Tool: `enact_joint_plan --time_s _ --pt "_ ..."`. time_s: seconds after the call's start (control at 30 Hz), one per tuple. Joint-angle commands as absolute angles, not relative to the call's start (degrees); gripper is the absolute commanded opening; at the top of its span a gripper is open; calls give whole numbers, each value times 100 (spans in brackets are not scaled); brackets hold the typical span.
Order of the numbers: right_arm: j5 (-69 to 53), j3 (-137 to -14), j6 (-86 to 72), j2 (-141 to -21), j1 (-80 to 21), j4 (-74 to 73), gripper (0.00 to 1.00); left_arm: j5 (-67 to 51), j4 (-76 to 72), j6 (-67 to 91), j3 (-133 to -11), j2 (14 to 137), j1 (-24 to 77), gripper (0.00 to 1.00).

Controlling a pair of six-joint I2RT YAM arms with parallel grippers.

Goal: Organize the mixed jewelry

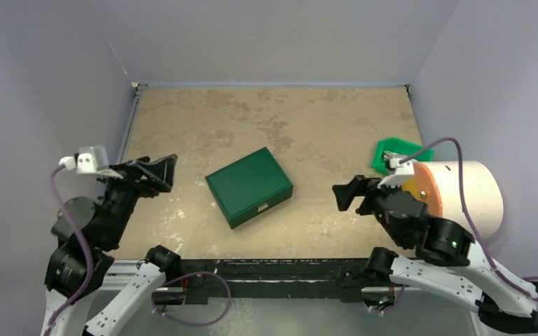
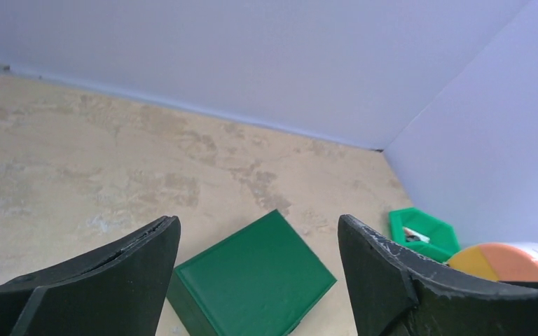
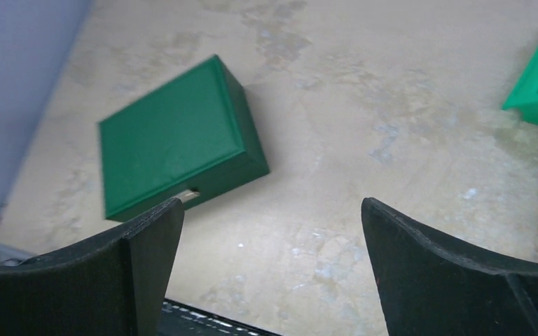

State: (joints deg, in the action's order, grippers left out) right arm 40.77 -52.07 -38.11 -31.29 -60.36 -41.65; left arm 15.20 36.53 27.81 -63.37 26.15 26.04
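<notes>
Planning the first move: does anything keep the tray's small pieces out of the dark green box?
Yes, the dark green rectangular box is closed. Nothing on the table lies between it and the bright green tray.

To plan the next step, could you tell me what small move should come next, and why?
Probably ease the right gripper toward the clasp on the green box to open it: the box is shut, the gripper open, empty and facing it.
</notes>
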Motion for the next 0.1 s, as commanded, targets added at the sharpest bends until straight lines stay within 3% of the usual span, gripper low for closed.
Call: enact_joint_plan --time_s 0.0,0.07 --pt "3498 -4935 -3033 -2355 -6029 -3161 99 1064 3470 2560 -6473 2055 2610 83" --pt "3574 -4893 -3123 -2213 -6025 -3141 99 973 3429 2615 -6381 1790 2610 86"
